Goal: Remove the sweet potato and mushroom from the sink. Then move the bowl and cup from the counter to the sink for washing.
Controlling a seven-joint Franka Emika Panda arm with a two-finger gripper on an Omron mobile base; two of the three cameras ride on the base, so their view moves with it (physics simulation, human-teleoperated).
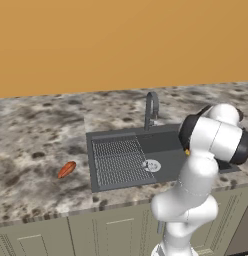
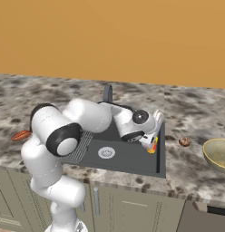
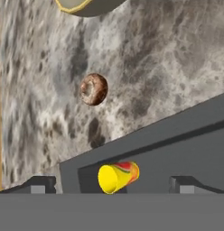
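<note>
One cup (image 3: 118,177) lies tipped in the sink (image 3: 186,140) below the released gripper (image 3: 111,184), mushroom (image 3: 94,89) nearby

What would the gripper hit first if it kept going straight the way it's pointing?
Most likely the yellow cup, lying on its side in the sink between the open jaws. Depth is hard to judge; the mushroom sits farther on.

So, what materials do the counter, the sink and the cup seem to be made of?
The counter: polished stone, probably granite, judging by its mottled grey-brown speckle. The sink: matte dark grey, maybe composite or coated metal; flat, unreflective. The cup: smooth bright yellow, probably plastic.
</note>
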